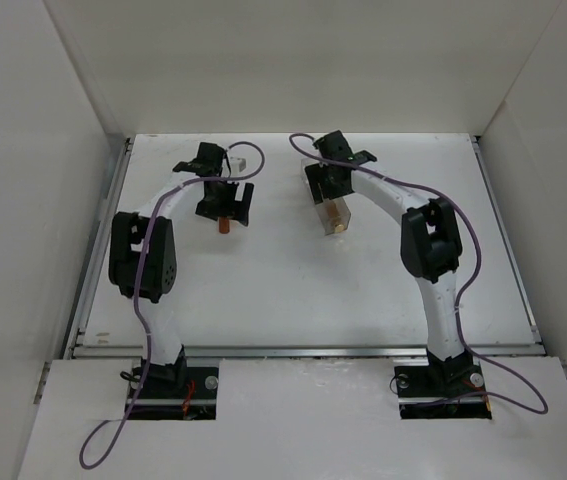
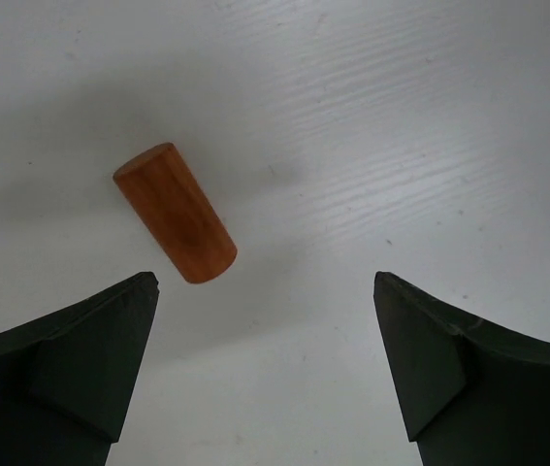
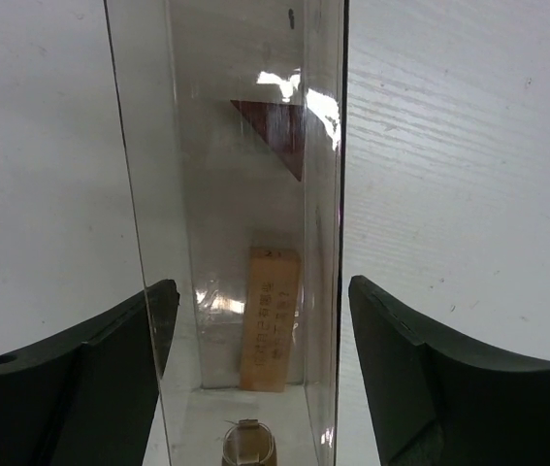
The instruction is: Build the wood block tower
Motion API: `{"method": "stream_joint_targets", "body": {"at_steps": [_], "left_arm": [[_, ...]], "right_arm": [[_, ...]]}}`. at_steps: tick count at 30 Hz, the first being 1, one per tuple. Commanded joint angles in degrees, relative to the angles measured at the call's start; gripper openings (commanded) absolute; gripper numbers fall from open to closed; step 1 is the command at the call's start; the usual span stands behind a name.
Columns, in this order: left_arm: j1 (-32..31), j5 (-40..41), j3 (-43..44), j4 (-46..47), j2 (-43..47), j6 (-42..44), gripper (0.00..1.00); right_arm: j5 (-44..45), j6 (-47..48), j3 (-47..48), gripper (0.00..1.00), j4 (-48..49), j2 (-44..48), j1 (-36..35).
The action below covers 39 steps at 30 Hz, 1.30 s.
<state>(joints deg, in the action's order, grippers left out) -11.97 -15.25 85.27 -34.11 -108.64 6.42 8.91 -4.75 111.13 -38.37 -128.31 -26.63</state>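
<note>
An orange-brown round block [image 2: 175,212] lies on its side on the white table, just ahead of my left gripper's left finger and touching neither finger. My left gripper [image 2: 265,282] is open and holds nothing; from above it [image 1: 226,210] hangs over that round block [image 1: 223,227]. My right gripper [image 3: 260,286] is open and straddles a clear plastic box [image 3: 158,146], with a thin gap showing at the right finger. Inside the box lie a dark red-brown pointed block [image 3: 276,131], a pale tan flat bar [image 3: 271,318] and a small tan round piece [image 3: 248,449].
The clear box [image 1: 334,214] lies lengthwise at the table's far middle, under the right arm. White walls enclose the table on the left, back and right. A metal rail [image 1: 303,350] runs along the near edge. Purple cables loop off both arms.
</note>
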Motion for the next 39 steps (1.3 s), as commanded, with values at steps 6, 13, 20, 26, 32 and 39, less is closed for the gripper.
{"method": "stream_joint_targets", "body": {"at_steps": [6, 13, 20, 26, 32, 39], "left_arm": [[2.03, 15.5, 2.0, 3.16, -4.3, -7.47, 0.84], [2.56, 17.18, 2.52, 4.4, -7.11, -8.0, 0.62], [3.09, 16.65, 1.48, 4.93, -8.43, -8.0, 0.0], [3.62, 14.2, 0.95, 4.93, -8.43, -8.0, 0.0], [3.62, 12.34, -0.1, 4.93, -8.43, -8.0, 0.0], [3.62, 11.73, -0.11, 4.93, -8.43, -8.0, 0.0]], "right_arm": [[3.93, -0.7, -0.91, 0.74, 1.1, -0.01, -1.32], [5.68, -0.7, -0.92, 0.64, 1.1, -0.01, -2.37], [8.4, -0.7, -1.53, 0.36, 1.1, -0.01, -2.9], [17.85, -0.7, -0.92, 0.0, -0.83, -0.01, -3.68], [39.75, -0.7, -3.2, 0.0, -0.92, 0.61, -8.69], [53.14, 2.29, -5.4, 0.0, 1.28, -4.92, -15.46]]}}
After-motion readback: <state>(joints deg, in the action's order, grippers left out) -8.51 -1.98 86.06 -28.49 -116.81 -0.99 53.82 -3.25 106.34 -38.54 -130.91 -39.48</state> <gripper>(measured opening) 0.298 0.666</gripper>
